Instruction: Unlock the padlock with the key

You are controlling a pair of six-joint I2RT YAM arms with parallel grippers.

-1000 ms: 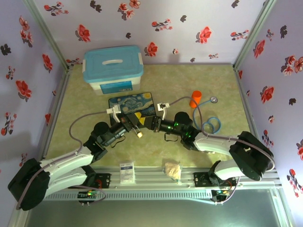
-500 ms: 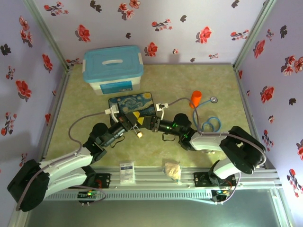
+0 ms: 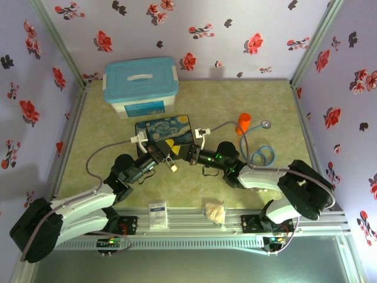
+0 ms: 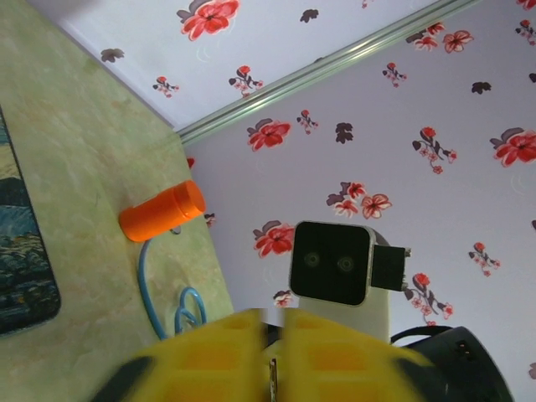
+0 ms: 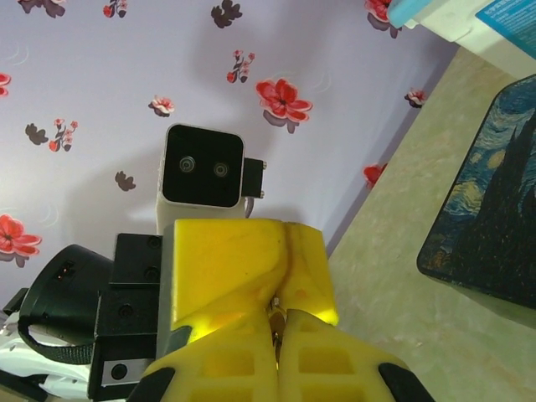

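The right gripper (image 5: pixel 276 333) was pictured with its yellow fingers (image 5: pixel 226 368) pressed together, a thin metal sliver (image 5: pixel 274 319) showing at the tips, too small to be named. The left gripper (image 4: pixel 272 373), met tip to tip, was seen nearly closed; whether anything was gripped could not be told. The padlock (image 3: pixel 173 167) was seen just beside the two tips, near the front edge of the dark painted box (image 3: pixel 168 131). Both arms were stretched high above the table from the near edge, forearms angled inward, wrists rolled sideways. An orange cylinder (image 3: pixel 242 123) stood well to the right.
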